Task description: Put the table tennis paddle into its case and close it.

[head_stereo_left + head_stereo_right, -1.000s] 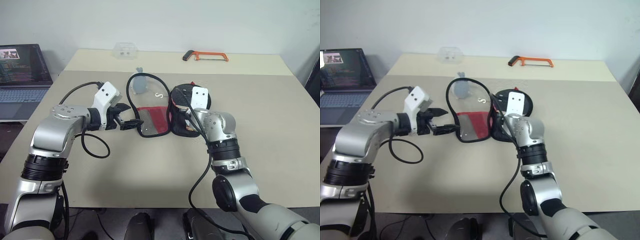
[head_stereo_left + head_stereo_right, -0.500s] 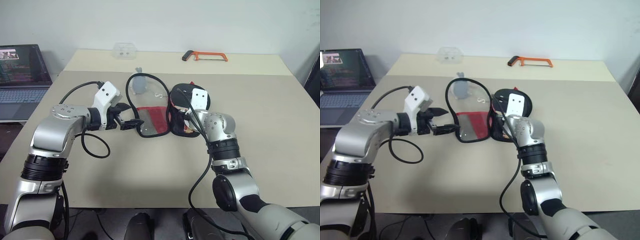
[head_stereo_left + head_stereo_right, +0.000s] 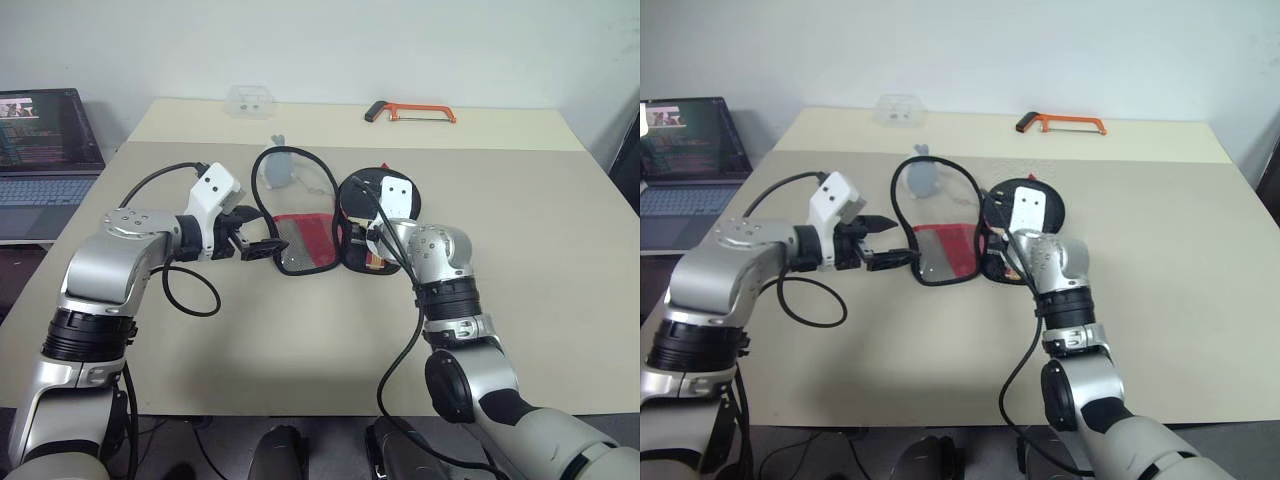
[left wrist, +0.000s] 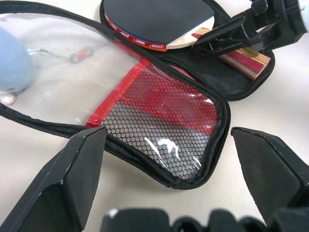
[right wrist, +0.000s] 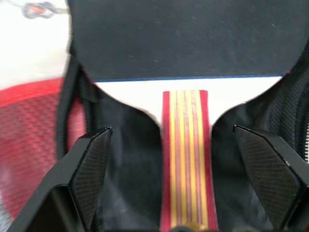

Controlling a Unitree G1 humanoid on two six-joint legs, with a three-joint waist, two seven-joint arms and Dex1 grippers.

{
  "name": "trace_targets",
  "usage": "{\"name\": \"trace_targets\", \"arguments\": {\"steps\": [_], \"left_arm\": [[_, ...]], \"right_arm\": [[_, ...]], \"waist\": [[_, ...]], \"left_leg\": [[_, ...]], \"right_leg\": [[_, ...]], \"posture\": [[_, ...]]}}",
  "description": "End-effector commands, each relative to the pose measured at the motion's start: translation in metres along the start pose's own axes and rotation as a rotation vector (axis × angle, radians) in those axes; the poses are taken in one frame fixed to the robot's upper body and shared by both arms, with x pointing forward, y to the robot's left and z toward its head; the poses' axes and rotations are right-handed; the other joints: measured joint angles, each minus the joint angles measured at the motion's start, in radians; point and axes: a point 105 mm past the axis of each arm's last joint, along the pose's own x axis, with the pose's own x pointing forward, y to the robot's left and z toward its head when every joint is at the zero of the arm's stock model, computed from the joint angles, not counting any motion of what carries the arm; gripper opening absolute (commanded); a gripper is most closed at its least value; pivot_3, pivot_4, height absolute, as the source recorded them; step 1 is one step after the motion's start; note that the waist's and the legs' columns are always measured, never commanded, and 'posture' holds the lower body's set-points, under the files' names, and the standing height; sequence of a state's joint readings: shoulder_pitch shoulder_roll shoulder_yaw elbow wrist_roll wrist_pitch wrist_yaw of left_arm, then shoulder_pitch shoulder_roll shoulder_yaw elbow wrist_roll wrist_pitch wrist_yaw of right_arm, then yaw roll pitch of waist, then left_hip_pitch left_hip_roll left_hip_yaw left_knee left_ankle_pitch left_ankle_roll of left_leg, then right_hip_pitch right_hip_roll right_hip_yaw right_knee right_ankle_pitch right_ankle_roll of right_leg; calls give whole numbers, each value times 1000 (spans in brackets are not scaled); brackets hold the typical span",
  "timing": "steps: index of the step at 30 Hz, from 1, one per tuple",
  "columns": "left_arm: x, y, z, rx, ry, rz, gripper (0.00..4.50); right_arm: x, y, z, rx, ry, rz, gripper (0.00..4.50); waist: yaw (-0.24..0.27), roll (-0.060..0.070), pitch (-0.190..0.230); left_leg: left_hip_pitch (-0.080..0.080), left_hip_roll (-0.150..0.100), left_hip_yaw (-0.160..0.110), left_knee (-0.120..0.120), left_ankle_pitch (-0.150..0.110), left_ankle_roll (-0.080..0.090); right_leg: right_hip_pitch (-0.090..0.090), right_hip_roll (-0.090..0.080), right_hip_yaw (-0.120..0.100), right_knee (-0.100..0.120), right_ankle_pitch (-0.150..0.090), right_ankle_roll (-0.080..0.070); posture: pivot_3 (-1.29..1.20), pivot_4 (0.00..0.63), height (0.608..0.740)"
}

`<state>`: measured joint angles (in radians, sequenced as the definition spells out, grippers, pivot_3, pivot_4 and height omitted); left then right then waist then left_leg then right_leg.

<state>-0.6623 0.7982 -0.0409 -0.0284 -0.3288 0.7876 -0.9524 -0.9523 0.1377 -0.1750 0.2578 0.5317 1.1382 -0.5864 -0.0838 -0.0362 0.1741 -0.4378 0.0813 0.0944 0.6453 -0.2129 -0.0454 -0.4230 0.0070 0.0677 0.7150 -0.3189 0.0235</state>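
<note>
Your right tool [image 5: 174,145] stands wide over the paddle [image 4: 159,24], its fingers [image 5: 91,169] either side of the striped handle and gripping nothing. The paddle lies in the open case [image 4: 159,106], black blade deep in the black half, handle toward the case's narrow end. The other half of the case is folded out flat on the surface [image 3: 300,330] beside it, clear window, red panel and mesh pocket facing up, zipper undone round the rim. Your left tool [image 4: 169,193] is also spread wide and empty, hovering just beside the mesh end of that flap. A light blue plush charm [image 3: 277,170] sits just beyond the flap. At the far edge of the surface you see an orange hacksaw [image 3: 410,111] and a small clear box [image 3: 250,99]; a laptop [image 3: 40,150] stands off to your left
</note>
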Motion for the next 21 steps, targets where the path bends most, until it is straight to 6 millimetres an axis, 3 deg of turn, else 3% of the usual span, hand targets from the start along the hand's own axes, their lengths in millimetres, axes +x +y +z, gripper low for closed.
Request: {"name": "trace_targets", "arguments": {"steps": [1,5,8,10,12,14,16,21], "left_arm": [[1,-1,14,65,-45,-18,4500],[3,-7,21,101,-96,-59,4500],[-1,-13,22,101,-129,-110,4500],[-3,-4,13,79,-113,-89,4500],[-5,9,7,52,-119,-52,4500],[-7,24,4,29,-125,11,4500],[-13,34,3,20,-129,50,4500],[-37,43,-7,26,-105,70,4500]], "right_arm": [[-11,18,-26,62,57,137,4466],[-37,4,-8,78,-4,324,4466],[-68,-31,9,-40,-59,429,4466],[-112,-61,15,-218,-103,593,4466],[-140,-92,14,-358,-128,652,4466],[-146,-127,17,-410,-155,619,4466],[-149,-146,18,-438,-163,621,4466],[-163,-157,13,-615,-165,735,4466]], "waist": [[1,0,0],[4,-2,-1],[7,-2,-1],[21,-1,0],[37,0,0],[46,-1,-1],[35,-2,-1],[17,-2,-1]], "left_leg": [[0,0,0,0,0,0],[0,0,-2,0,0,0],[0,0,-2,0,0,0],[0,0,-2,1,0,1],[0,-2,-2,0,-1,2],[1,-2,-5,-1,-1,2],[5,1,-8,-1,-2,3],[6,1,-8,0,-1,3]], "right_leg": [[0,0,0,0,0,0],[2,0,-2,-2,0,0],[2,0,-2,-1,0,0],[2,-1,-2,-1,0,0],[4,-2,-2,-4,-1,1],[6,2,-5,-9,-1,1],[13,7,-6,-13,0,1],[13,7,-4,-9,1,-1]], "posture": [[0,150,740],[0,150,740],[0,150,740],[0,150,740],[0,150,740],[0,150,740],[0,150,740],[0,150,740]]}}
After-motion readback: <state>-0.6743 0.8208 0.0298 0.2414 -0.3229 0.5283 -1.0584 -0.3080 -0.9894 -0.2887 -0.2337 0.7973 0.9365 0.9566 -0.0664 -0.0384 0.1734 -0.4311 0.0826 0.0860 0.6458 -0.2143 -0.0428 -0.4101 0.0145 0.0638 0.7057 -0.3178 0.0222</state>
